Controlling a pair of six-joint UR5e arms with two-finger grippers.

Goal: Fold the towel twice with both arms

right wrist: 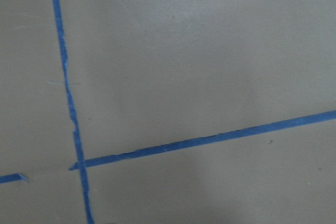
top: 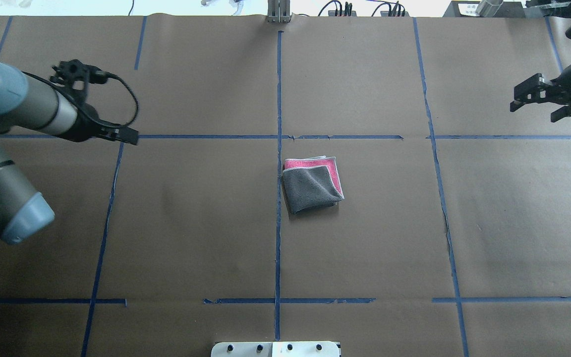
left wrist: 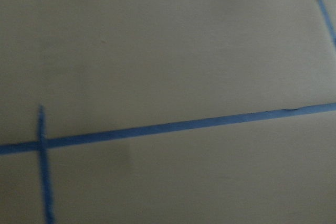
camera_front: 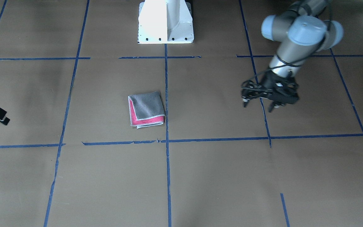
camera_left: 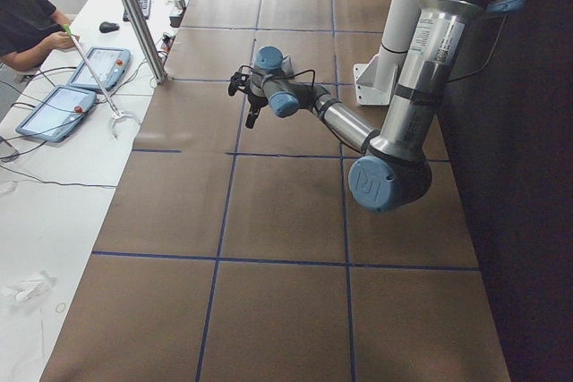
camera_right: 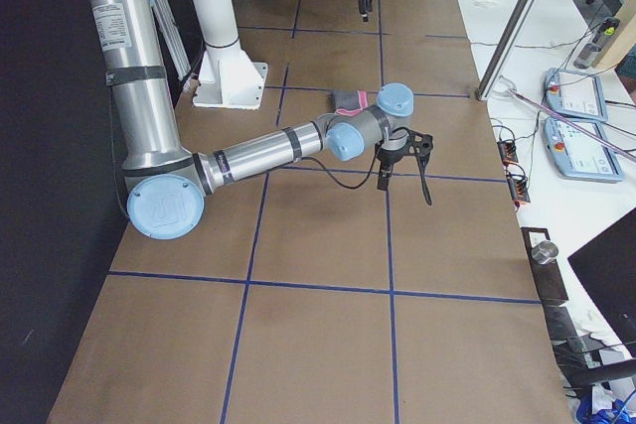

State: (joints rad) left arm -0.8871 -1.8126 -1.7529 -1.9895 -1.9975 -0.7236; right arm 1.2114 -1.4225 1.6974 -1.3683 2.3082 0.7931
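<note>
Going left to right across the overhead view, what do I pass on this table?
left arm → left gripper → towel, folded with grey on top and pink showing at its edges → right gripper

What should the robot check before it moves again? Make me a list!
1. Towel folded twice: ok, it looks quartered, with grey on top.
2. Edges lined up: not ok, pink strips peek out on two sides.
3. Left gripper open and empty: ok.
4. Right gripper open and empty: ok.
5. Both grippers apart from the towel: ok, each is off to its own side.
</note>
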